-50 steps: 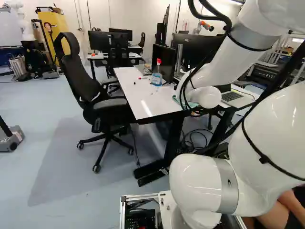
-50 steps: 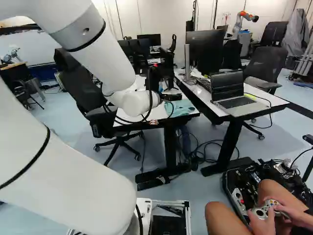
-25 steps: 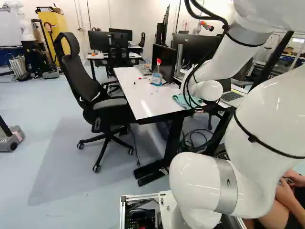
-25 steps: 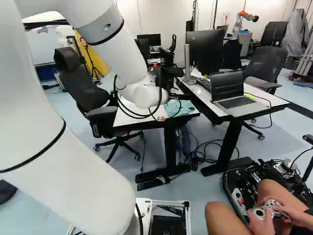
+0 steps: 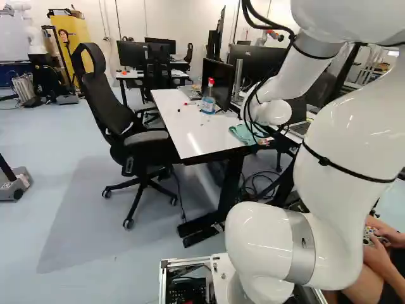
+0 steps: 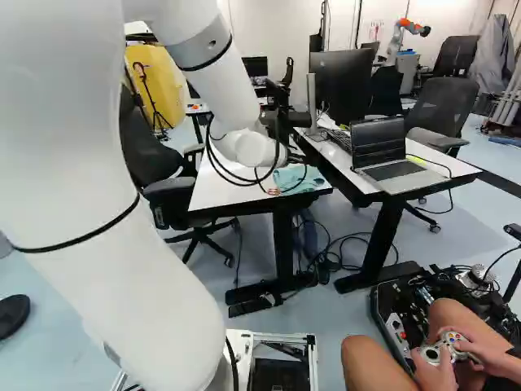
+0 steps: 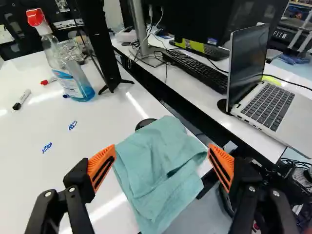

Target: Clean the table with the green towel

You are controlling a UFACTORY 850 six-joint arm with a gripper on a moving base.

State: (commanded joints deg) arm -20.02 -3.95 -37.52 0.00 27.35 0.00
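Partly hidden behind the wrist and cables, my gripper (image 6: 274, 191) shows at the near edge of the white table (image 6: 218, 195) in the right base view. In the wrist view the gripper (image 7: 162, 161) is open, its orange pads wide apart. The green towel (image 7: 158, 168) lies rumpled on the table corner, ahead of and between the fingers, not gripped; part of it reaches over the table edge. Two small blue marks, one (image 7: 72, 125) farther off and one (image 7: 47, 147) nearer, are on the white top beyond the left-hand finger.
A spray bottle (image 7: 73, 80), a marker (image 7: 21, 99) and a monitor stand (image 7: 111, 80) are on the same table. Across a gap, a second table holds a laptop (image 7: 265, 105) and keyboard (image 7: 197, 69). An office chair (image 5: 142, 142) stands beside the white table. Another robot (image 6: 403, 34) is far back.
My arm has swung and reached farther ahead, its wrist rising in both base views and moving right in the right one. The towel and base have stayed put.
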